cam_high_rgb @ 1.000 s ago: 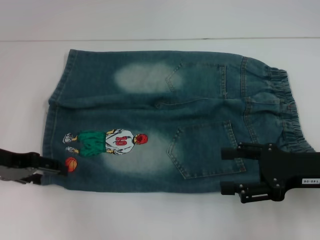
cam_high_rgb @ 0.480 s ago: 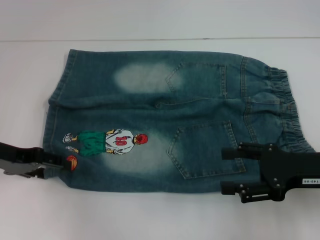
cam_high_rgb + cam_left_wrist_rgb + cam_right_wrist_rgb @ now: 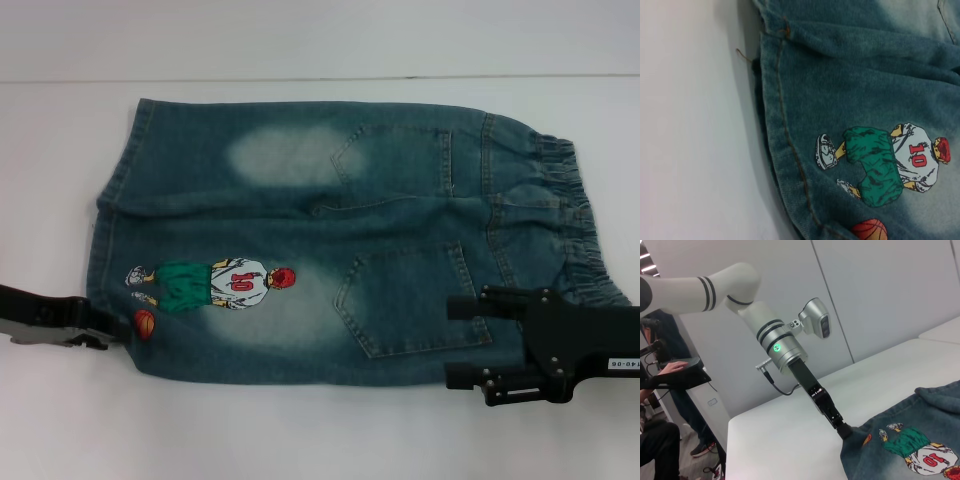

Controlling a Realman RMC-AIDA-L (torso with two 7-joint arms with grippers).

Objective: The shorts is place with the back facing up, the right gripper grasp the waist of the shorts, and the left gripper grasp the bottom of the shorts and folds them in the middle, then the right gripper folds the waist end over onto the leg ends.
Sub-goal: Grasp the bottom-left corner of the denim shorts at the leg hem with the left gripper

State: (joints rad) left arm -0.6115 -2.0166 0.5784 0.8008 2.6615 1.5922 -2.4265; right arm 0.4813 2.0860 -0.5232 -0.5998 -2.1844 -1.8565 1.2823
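Since the earlier frames, the left gripper [image 3: 100, 335], a black two-fingered claw, has shifted slightly at the near leg hem and the denim corner beside the embroidered basketball has drawn inward. That suggests its fingers are closing on the bottom of the shorts [image 3: 110, 300].

Head view: the blue-green washed denim shorts [image 3: 330, 250] lie flat, back pockets up, on the white table [image 3: 300, 440]. The right gripper [image 3: 465, 342], black with a white label, hovers with fingers spread over the near waist end [image 3: 560, 220].

Left wrist view: the stitched hem and the numbered figure fill the frame.

Right wrist view: the left arm reaches steeply down, its claw meeting the hem corner.
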